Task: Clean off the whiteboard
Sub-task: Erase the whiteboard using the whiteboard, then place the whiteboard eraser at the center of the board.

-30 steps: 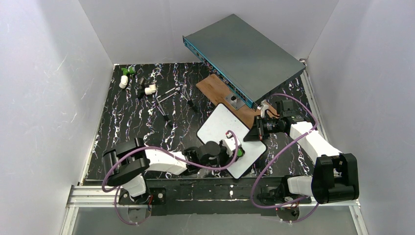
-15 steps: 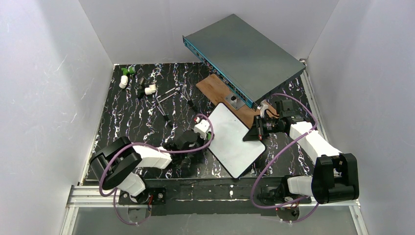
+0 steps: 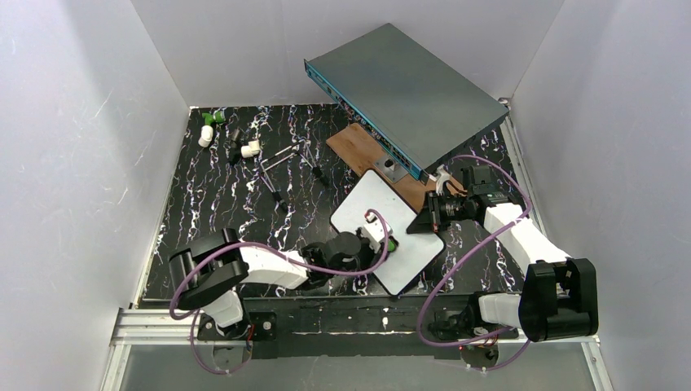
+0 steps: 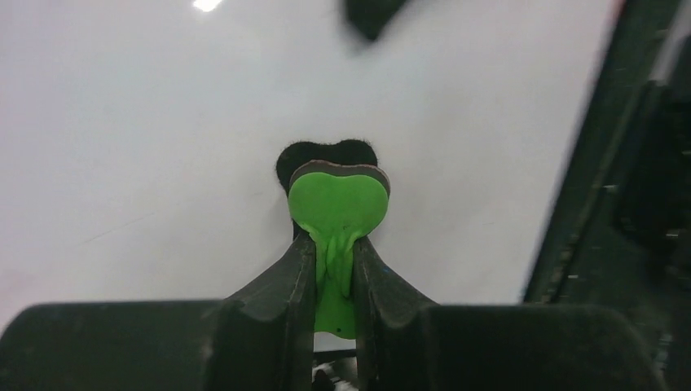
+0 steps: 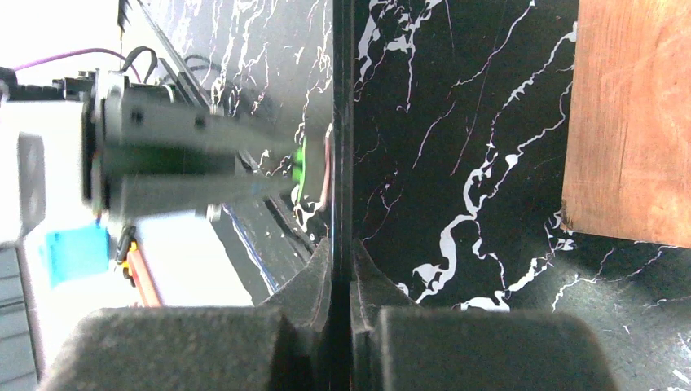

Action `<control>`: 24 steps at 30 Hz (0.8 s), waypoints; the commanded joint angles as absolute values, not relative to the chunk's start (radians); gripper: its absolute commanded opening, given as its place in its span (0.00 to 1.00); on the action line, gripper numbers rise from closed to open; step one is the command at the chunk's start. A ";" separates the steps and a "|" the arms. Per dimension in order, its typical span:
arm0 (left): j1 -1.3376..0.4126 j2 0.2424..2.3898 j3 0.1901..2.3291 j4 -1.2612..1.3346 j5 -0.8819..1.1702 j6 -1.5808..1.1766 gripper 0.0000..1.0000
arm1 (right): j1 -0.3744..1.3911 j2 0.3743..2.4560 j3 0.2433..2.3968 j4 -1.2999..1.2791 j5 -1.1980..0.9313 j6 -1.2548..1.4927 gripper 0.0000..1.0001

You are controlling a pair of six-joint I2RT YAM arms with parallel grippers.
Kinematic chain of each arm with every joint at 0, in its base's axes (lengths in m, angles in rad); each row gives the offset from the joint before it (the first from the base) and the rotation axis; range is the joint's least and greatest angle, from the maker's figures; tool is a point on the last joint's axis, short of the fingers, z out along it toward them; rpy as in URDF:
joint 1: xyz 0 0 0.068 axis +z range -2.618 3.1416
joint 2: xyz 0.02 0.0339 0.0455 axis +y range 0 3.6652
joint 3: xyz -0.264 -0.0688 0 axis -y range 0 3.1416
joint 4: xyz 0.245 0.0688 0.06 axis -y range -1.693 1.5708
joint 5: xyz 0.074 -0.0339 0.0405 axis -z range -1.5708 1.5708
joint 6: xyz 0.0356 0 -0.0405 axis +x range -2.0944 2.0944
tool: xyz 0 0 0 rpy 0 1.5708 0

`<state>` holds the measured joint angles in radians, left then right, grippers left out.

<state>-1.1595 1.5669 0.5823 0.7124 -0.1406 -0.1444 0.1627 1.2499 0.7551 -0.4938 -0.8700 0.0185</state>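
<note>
Whiteboard [image 3: 367, 204] plain white, left tool [image 4: 334, 244] gripping green eraser [image 4: 338, 199], right tool [image 5: 342, 252] clenched on its edge

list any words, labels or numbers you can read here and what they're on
None can be read.
The whiteboard shows no writing.
The grey box has small marks along its teal front edge, too small to read.
The blue patch in the right wrist view is blurred.
</note>
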 commanded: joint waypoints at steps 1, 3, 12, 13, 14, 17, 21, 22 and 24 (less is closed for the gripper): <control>-1.203 1.633 0.575 0.787 -0.018 -0.239 0.00 | 0.196 1.232 0.760 -0.507 -0.972 0.003 0.01; -1.167 1.579 0.523 0.791 -0.041 -0.284 0.00 | 0.195 1.228 0.759 -0.508 -0.973 0.003 0.01; -0.987 1.107 0.407 0.174 -0.213 -0.480 0.00 | 0.195 1.220 0.767 -0.516 -0.974 -0.029 0.01; -0.973 1.071 0.401 0.098 -0.224 -0.502 0.01 | 0.195 1.217 0.767 -0.519 -0.974 -0.030 0.01; -0.967 1.039 0.397 0.028 -0.238 -0.534 0.04 | 0.195 1.217 0.767 -0.519 -0.973 -0.030 0.01; -0.952 0.967 0.384 -0.155 -0.286 -0.610 0.12 | 0.195 1.212 0.767 -0.519 -0.973 -0.032 0.01; -0.936 0.957 0.360 -0.227 -0.284 -0.670 0.23 | 0.195 1.213 0.769 -0.521 -0.975 -0.032 0.01; -0.934 0.974 0.367 -0.235 -0.289 -0.676 0.26 | 0.195 1.213 0.769 -0.520 -0.976 -0.032 0.01; -0.933 1.018 0.394 -0.259 -0.307 -0.678 0.36 | 0.195 1.212 0.767 -0.520 -0.976 -0.032 0.01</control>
<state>-0.9428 0.9714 0.3740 -0.1146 -0.2588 -0.6144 0.1921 1.2423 0.7551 -0.5259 -0.9035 -0.0193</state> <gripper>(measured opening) 0.287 0.089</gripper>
